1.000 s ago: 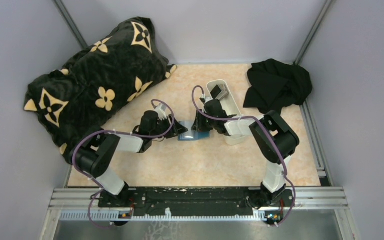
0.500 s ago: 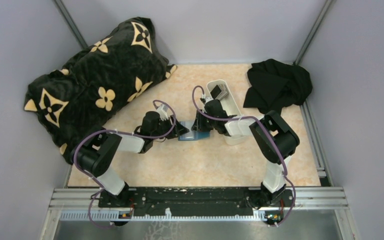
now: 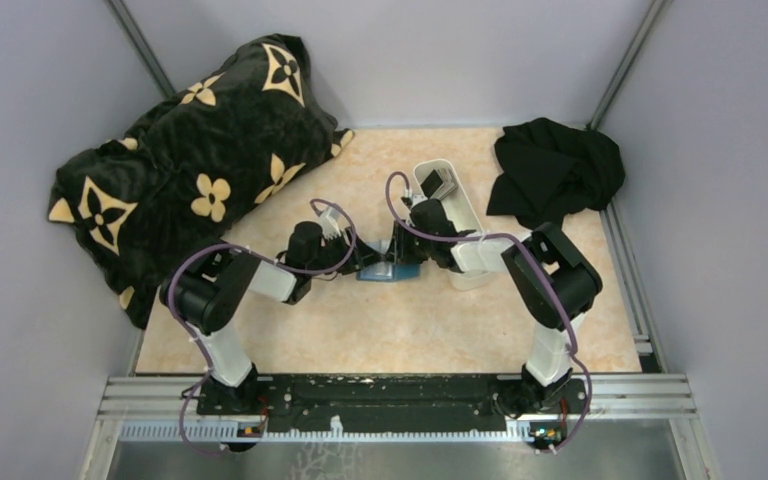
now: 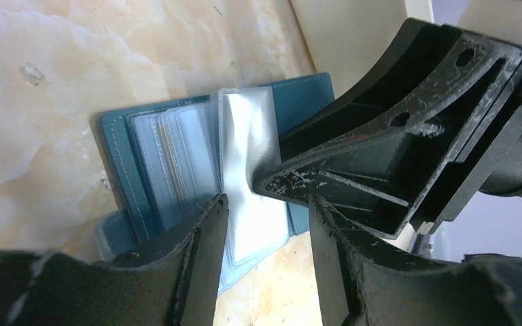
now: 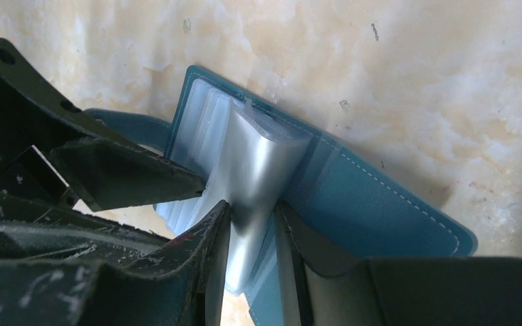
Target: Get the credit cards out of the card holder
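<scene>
Marbled tabletop (image 3: 400, 320) carries the open teal card holder (image 5: 380, 197), where wrist views (not the overhead) show right jaws narrow, pinching its clear sleeve (image 5: 258, 170), left jaws parted astride it.

Black cushion w/ tan flower print (image 3: 190, 170): rear L of tabletop (image 3: 400, 330). Black cloth (image 3: 555, 175): rear R. White tray (image 3: 467, 212): centre-R.
</scene>
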Available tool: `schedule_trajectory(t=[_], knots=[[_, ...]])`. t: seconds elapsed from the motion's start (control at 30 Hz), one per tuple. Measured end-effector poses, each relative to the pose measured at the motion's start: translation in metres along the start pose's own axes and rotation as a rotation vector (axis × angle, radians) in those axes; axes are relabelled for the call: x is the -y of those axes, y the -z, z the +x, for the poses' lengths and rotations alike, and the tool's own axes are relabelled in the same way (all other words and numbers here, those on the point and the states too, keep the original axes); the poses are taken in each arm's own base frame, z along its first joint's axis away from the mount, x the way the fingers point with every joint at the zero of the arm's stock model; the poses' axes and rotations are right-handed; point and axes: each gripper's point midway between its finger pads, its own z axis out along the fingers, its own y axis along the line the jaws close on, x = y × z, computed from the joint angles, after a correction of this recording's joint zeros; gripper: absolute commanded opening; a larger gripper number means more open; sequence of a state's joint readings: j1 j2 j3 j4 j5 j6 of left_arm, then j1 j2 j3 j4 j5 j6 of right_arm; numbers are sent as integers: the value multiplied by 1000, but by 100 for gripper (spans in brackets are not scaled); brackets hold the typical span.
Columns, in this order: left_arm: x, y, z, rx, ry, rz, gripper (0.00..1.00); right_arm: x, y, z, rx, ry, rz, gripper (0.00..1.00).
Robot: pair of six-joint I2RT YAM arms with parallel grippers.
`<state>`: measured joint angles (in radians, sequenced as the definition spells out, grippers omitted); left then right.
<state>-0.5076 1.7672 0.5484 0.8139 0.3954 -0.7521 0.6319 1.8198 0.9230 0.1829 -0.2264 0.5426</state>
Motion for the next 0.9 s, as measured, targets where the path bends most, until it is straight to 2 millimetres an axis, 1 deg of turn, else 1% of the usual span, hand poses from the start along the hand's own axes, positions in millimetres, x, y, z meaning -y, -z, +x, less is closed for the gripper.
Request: schedule_trajectory(t=[0.23,0.47,0.6,0.77,0.9], knots=[[0,-5,-2,9,50,62,55,3,11,3,-22,-6,34,34],[-2,-3,-4,18,69,75,55,8,26,-4,-6,3,89,35],[-3,-3,-4,21,74,83,55,16,32,-5,1,5,131,35],[-4,-2,-5,23,81,92,55,29,48,0,8,1,187,35],[-5,-1,-5,28,87,93,55,37,53,8,-4,2,211,35]])
